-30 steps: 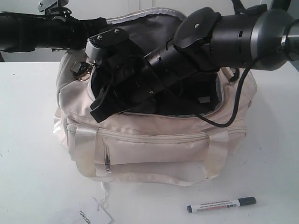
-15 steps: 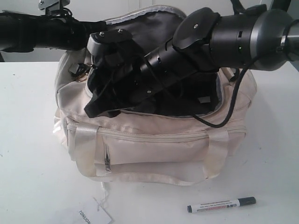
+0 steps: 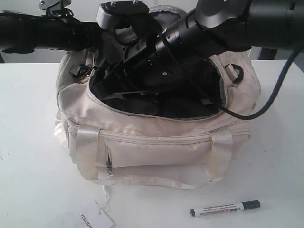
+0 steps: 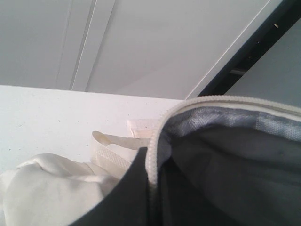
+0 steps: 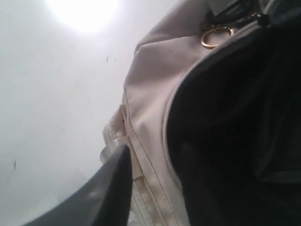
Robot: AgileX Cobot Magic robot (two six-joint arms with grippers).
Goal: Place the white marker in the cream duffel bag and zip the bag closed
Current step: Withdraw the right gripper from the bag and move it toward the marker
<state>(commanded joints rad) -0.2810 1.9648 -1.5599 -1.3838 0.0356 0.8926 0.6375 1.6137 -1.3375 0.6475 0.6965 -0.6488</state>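
Right claw (image 3: 124, 67) now higher over cream duffel bag (image 3: 156, 148), seemingly empty.

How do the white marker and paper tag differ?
The white marker is a slim barrel with dark ends; the paper tag is a flat sheet. The marker lies fully in view, the tag is cut by the frame edge. Both are white with black print, on the table.

Left arm (image 3: 42, 31) level, right arm (image 3: 266, 19) sloping down-left, left end effector (image 3: 111, 47) beside right end effector (image 3: 127, 64), jaws indistinct.
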